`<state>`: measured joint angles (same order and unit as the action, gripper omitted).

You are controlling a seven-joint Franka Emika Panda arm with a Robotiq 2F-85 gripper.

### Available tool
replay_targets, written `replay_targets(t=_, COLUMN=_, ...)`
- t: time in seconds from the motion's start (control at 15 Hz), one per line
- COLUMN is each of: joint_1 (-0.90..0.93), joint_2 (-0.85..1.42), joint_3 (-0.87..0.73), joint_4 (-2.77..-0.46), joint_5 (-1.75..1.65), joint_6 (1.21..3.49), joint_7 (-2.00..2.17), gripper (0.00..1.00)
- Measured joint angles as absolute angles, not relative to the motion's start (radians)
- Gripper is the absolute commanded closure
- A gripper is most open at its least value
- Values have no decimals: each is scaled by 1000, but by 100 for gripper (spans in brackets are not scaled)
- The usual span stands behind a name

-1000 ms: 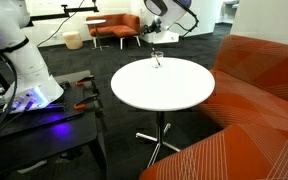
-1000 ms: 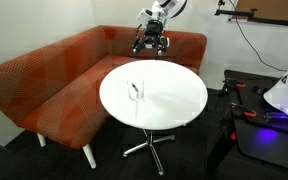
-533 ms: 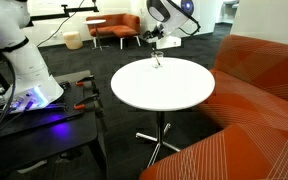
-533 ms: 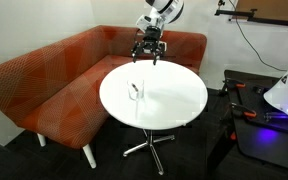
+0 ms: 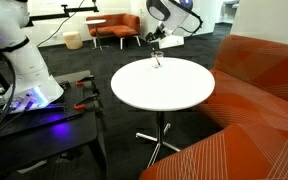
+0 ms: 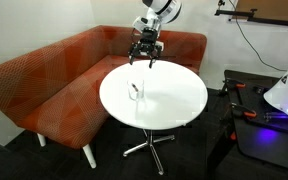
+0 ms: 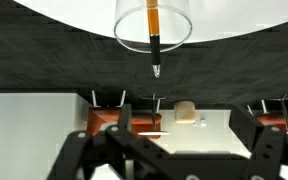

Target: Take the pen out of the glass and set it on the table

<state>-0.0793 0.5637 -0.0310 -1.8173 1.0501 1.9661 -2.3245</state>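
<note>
My gripper (image 6: 146, 57) hangs with its jaws spread wide, empty, near the table's (image 6: 174, 100) edge. The pen (image 7: 153, 38) stands in the glass (image 7: 174, 30) on the table.

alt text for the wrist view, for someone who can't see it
A clear glass holding an orange and dark pen stands near the edge of a white table, top centre of the frame. The open gripper shows dark along the bottom, apart from the glass, with dark carpet between.
</note>
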Motion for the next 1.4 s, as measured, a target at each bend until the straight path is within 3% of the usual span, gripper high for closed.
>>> replay_targets(t=0.13, joint_1=-70, joint_2=568, joint_3=-25, joint_4=-1809, joint_5=1032, joint_6=1978, joint_7=-2314, gripper=6)
replay_targets(t=0.4, joint_1=-66, joint_2=586, joint_3=-4, joint_4=-1784, joint_5=994, joint_6=1979, joint_7=-2308, gripper=31)
replay_targets(t=0.53, joint_1=-66, joint_2=600, joint_3=3, joint_4=-1770, joint_5=979, joint_6=1979, joint_7=-2308, gripper=37)
replay_targets(t=0.67, joint_1=-66, joint_2=615, joint_3=5, joint_4=-1759, joint_5=966, joint_6=1979, joint_7=-2300, gripper=33)
replay_targets(t=0.8, joint_1=-67, joint_2=630, joint_3=5, joint_4=-1746, joint_5=954, joint_6=1979, joint_7=-2278, gripper=35)
replay_targets(t=1.0, joint_1=-67, joint_2=652, joint_3=5, joint_4=-1728, joint_5=940, joint_6=1985, joint_7=-2252, gripper=45)
replay_targets(t=1.4, joint_1=-66, joint_2=676, joint_3=10, joint_4=-1703, joint_5=900, joint_6=2031, joint_7=-2189, gripper=42)
